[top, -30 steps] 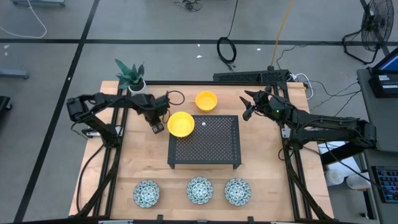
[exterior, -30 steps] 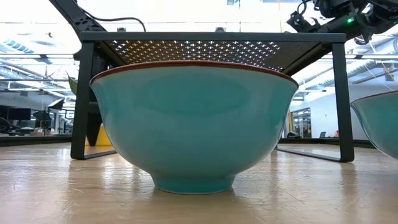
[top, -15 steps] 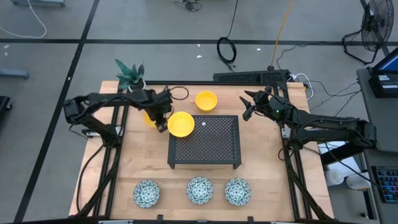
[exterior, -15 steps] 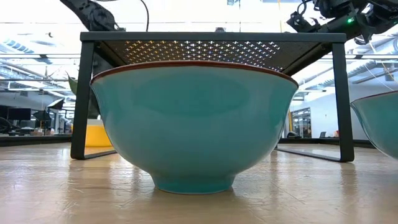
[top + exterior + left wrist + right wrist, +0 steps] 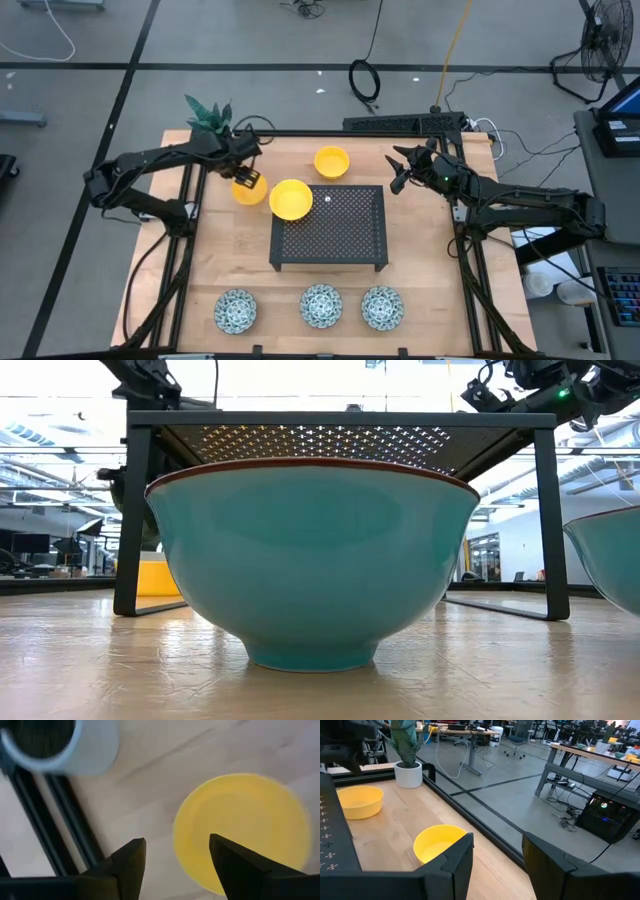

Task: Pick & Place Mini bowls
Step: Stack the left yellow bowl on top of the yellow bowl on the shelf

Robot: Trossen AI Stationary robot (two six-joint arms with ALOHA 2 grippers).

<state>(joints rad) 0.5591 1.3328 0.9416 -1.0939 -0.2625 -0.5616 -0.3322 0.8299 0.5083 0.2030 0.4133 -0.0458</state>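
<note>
The left gripper point(image 5: 243, 177) has pulled back toward the plant pot point(image 5: 218, 139) in the last second. A moment ago it sat over the yellow bowl point(image 5: 250, 192) and hid most of it. Now that bowl shows almost whole, sitting flat on the table point(image 5: 220, 250) right under and just in front of the gripper. In the left wrist view the two dark fingers point(image 5: 131, 862) are spread wide. The near edge of the bowl lies in the gap between them, but they are not squeezing it. So the gripper has nothing in its hold right now. I think it has either just let this bowl go or is lining up to grab its edge; I cannot tell which. A second yellow bowl point(image 5: 291, 199) sits just past the first one, away from the gripper, on the corner of the black rack point(image 5: 330, 235). A third yellow bowl point(image 5: 331, 161) is farther off, behind the rack. Three patterned bowls point(image 5: 321, 305) stand in a row well away from both grippers, at the front of the table, and look untouched, so much of the job seems left to do. The right gripper point(image 5: 398, 172) waits in the air with its fingers spread, near the third yellow bowl. I can read no words or labels anywhere.
</note>
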